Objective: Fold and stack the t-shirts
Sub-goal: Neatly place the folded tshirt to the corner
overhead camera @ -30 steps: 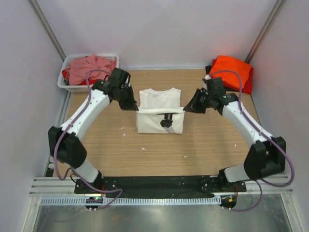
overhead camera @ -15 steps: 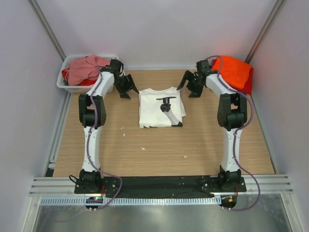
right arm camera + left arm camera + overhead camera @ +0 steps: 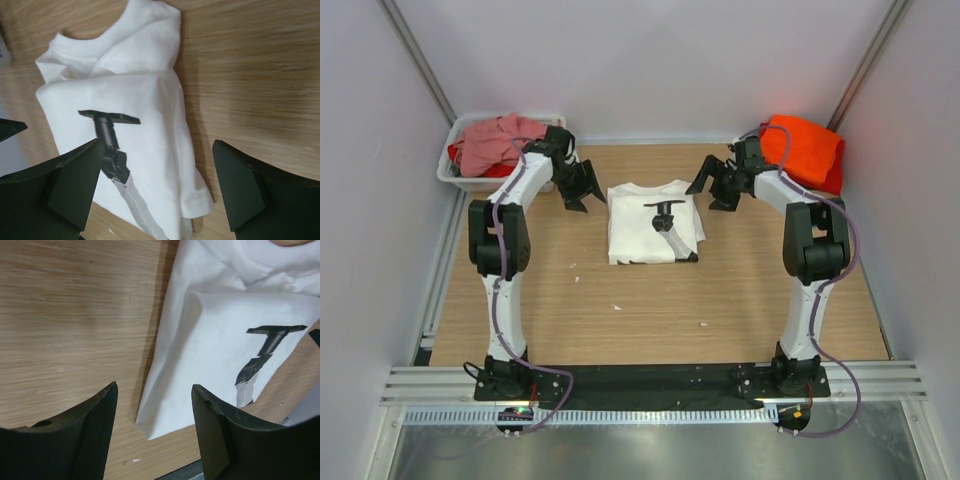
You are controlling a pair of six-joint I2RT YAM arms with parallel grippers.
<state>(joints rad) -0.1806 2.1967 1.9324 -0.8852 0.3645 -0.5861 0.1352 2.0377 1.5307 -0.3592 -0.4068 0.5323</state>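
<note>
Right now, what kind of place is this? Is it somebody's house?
Probably not a house, more like a robot test booth. Plain walls box in a wooden table, a left arm and right arm are bolted to its near edge, and a folded white shirt lies between them.

A wooden table (image 3: 650, 300) sits between plain pale walls (image 3: 650, 60) on three sides. Grey poles (image 3: 415, 55) slant up the back corners; a metal sheet (image 3: 650, 452) runs along the near edge.
</note>
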